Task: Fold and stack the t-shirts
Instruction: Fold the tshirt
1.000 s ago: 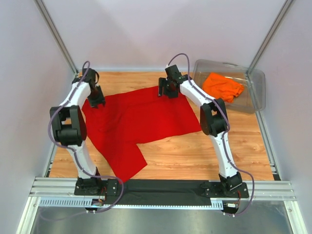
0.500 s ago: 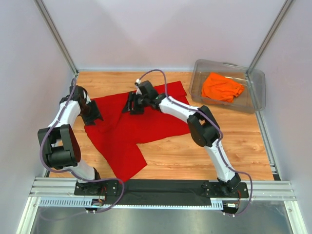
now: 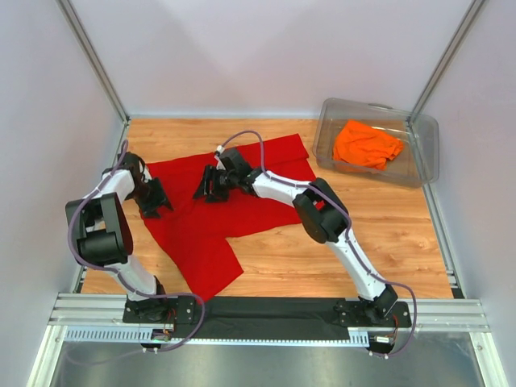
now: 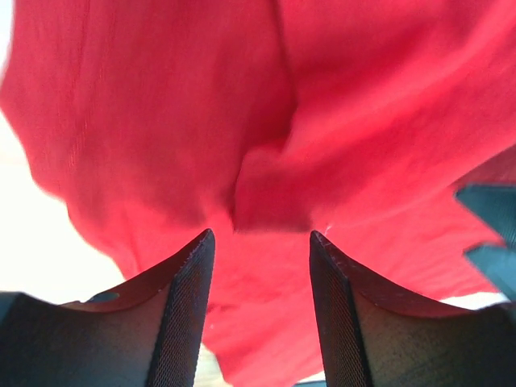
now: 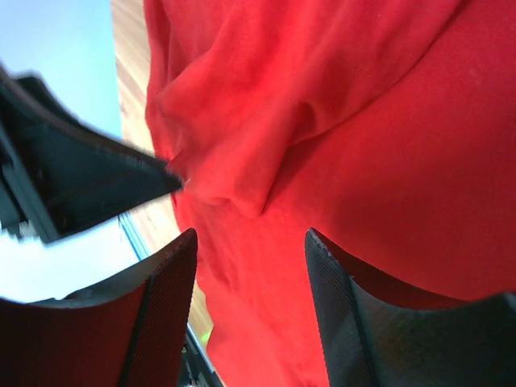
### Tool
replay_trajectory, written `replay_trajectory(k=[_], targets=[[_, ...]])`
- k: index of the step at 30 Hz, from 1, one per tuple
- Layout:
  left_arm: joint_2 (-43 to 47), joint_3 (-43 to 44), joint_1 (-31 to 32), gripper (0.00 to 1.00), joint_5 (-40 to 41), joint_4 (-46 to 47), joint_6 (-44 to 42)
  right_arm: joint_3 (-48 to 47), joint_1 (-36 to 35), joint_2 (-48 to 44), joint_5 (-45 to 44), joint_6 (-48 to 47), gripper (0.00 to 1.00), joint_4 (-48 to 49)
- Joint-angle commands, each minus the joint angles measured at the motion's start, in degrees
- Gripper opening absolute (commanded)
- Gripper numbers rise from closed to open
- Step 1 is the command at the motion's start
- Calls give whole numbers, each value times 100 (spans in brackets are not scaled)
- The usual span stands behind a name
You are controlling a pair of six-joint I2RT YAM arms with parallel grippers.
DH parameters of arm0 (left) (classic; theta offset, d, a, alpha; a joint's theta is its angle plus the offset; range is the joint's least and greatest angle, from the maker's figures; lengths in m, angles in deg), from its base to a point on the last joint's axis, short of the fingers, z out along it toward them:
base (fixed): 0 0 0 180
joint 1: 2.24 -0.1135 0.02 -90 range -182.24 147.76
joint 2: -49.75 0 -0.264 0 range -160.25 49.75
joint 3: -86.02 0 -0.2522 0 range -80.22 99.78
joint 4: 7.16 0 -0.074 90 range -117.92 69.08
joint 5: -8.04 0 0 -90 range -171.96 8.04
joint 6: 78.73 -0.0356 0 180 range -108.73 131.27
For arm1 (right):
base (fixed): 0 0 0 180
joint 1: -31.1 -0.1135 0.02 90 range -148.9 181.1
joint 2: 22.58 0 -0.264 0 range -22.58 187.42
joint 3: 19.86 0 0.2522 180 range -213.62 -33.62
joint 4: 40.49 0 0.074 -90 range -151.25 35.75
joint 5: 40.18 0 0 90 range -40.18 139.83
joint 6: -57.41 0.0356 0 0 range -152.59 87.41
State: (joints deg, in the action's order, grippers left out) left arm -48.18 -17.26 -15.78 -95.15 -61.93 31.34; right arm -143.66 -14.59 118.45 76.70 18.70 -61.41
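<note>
Top external: bright red cloth t-shirt [image 3: 242, 205] lies spread but rumpled on the wooden table [image 3: 387, 234], left of centre, with one lobe trailing toward 7 o'clock near the left arm's base. Crumpled orange cloth t-shirt [image 3: 367, 143] sits inside the clear plastic bin [image 3: 426, 157] at 2 o'clock, well apart from the red one. Left gripper [image 3: 155, 201] is over the red shirt's 9 o'clock edge. Right gripper [image 3: 208, 185] reaches across to the shirt's upper left, about 11 o'clock, near the left one. Wrist views: both sets of fingers [image 4: 189, 274] stand parted, bunched red fabric shows past the gap, nothing clamped, so both read as unclenched and low over the cloth. My read: both are on that side to take a wrinkled edge and flatten it for the next fold. Far side already folded in, no stack yet. Orange is likely parked in the bin until red is done. No brand, label or print readable anywhere.
</note>
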Motion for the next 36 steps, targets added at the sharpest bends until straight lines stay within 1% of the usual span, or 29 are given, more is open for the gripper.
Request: replay_trajectory(k=[1, 5, 7, 8, 9, 11, 12, 13, 14, 15, 16, 17, 20, 23, 24, 27, 28, 29, 30, 31, 32, 33, 34, 36], targets=[[503, -319, -26, 57, 72, 225, 172, -395, -45, 187, -42, 127, 56, 250], [319, -275, -26, 50, -104, 269, 163, -825, -98, 495, -68, 145, 54, 136], [213, -241, -35, 45, -175, 322, 163, -1106, -133, 696, -86, 188, 51, 83], [178, -232, -26, 36, -184, 331, 172, -1177, -142, 750, -94, 241, 50, 74], [169, -205, -35, 29, -201, 314, 172, -1256, -159, 811, -86, 276, 49, 57], [248, -179, -35, 19, -184, 278, 181, -1327, -151, 873, -77, 329, 40, 30], [405, -187, -35, 18, -149, 278, 207, -1318, -151, 865, -68, 347, 36, 22], [493, -196, -35, 16, -140, 252, 216, -1301, -151, 847, -51, 347, 26, 21], [581, -196, -35, 11, -140, 200, 225, -1283, -142, 769, -16, 356, 20, -13], [747, -205, -43, 9, -149, 173, 251, -1283, -124, 707, -15, 347, 14, -57], [845, -196, -35, 5, -149, 138, 251, -1275, -124, 619, 2, 347, 0, -240], [915, -179, -35, 0, -140, 33, 269, -1248, -107, 444, 11, 329, 0, -355], [1188, -144, -43, 0, -96, -160, 269, -1248, -54, 171, 46, 207, 0, -935], [1460, -143, -87, 0, -78, -319, 348, -1205, 51, -31, 362, 294, 0, -1331], [1574, -144, -113, 0, -87, -328, 357, -1143, 78, -84, 397, 364, 4, -1367], [1593, -117, -298, 0, -148, -118, 436, -1204, 104, 11, 381, 487, 12, -798], [1488, -4, -359, 0, -236, -39, 444, -1500, 104, 273, 293, 557, 21, -596], [1357, 101, -403, 0, -341, 84, 453, -1677, 113, 432, 188, 653, 26, -54], [999, 233, -482, 0, -542, 163, 427, -1948, 139, 660, 143, 707, 35, 151], [812, 487, -500, 0, -623, 242, 401, -2491, 166, 1080, 265, 812, 43, 467], [602, 620, -535, 0, -710, 356, 366, -2740, 201, 1276, 318, 900, 46, 548], [243, 743, -562, 0, -859, 410, 357, -2847, 227, 1365, 362, 979, 48, 592], [74, 962, -605, 0, -869, 436, 348, -2848, 297, 1392, 423, 1032, 50, 514], [-242, 1095, -641, 0, -817, 515, 296, -2270, 324, 1016, 477, 692, 50, 217]])
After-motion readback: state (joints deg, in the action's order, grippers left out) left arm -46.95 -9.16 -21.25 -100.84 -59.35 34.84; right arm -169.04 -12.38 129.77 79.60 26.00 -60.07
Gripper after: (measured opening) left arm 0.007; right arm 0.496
